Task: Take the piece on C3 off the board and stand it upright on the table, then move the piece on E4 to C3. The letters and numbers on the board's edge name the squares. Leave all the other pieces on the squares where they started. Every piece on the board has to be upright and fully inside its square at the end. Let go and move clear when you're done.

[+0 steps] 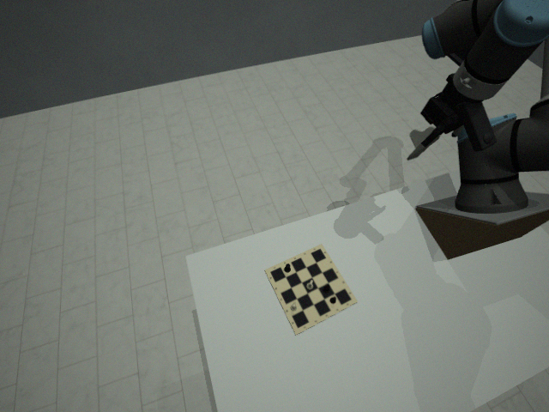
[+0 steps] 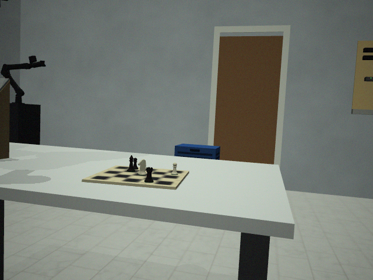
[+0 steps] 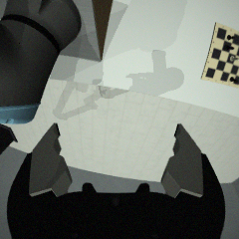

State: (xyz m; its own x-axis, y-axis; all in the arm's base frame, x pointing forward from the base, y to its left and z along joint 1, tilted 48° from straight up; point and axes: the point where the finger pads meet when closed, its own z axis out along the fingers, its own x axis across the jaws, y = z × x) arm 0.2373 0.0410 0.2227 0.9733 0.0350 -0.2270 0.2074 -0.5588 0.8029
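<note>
The small chessboard (image 1: 310, 290) lies on the white table, and also shows in the exterior view (image 2: 136, 177) and at the top right of the wrist view (image 3: 224, 60). A white knight (image 1: 310, 283) (image 2: 142, 167) stands on the middle square. Around it stand a black rook (image 2: 148, 175), a tall black piece (image 2: 130, 163), a black pawn (image 2: 135, 163) and a white pawn (image 1: 292, 306) (image 2: 174, 168). All are upright. The square labels are too small to read. My gripper (image 1: 419, 143) (image 3: 117, 124) is open and empty, high up beyond the table's far edge and far from the board.
My arm's base stands on a brown pedestal (image 1: 483, 221) at the table's far right corner. A blue box (image 2: 197, 150) sits on the floor behind the table, in front of a door (image 2: 248, 96). A second dark arm (image 2: 21, 78) stands far off at the wall.
</note>
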